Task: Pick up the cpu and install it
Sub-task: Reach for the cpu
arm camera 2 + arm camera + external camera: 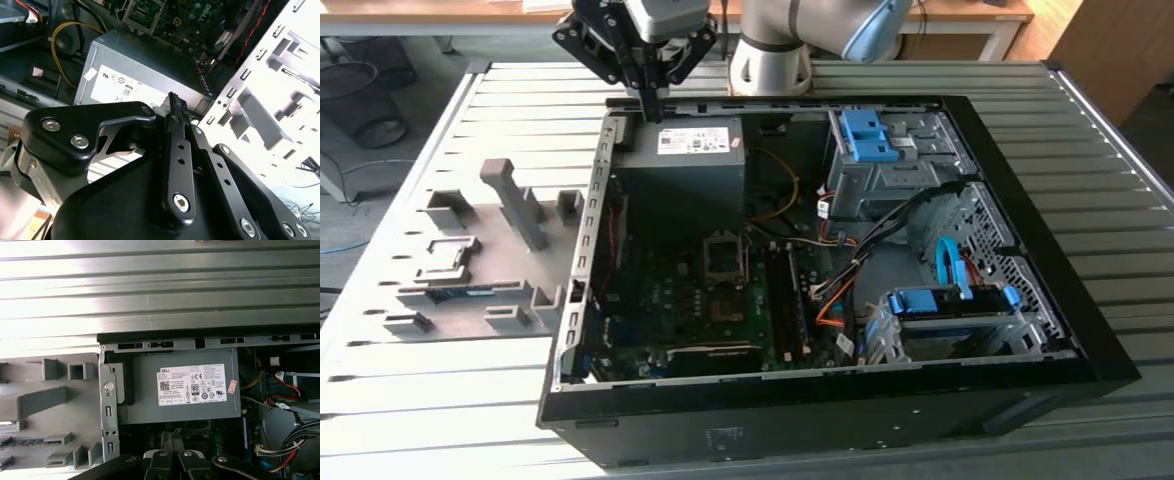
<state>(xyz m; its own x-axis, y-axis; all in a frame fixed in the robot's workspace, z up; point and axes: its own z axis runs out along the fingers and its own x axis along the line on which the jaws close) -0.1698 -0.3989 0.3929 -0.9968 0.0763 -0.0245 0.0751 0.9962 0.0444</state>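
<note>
My gripper (pixel 647 108) hangs over the far corner of the open black computer case (pixel 854 405), on the exterior view's left, just above the grey power supply (pixel 680 165). Its two black fingers are pressed together, and I see nothing between them in the second wrist view (pixel 173 97) or the first wrist view (pixel 170 437). The dark square socket frame (pixel 724 255) sits on the motherboard, well below and in front of the gripper. The cpu is hidden from me.
A grey parts fixture (pixel 467 270) lies on the slatted metal table (pixel 440 420) beside the case, with a long narrow stick (pixel 22 442) in one slot. Blue drive brackets (pixel 867 130) and cables (pixel 834 290) crowd the case's right half. The arm's base (pixel 767 60) stands behind.
</note>
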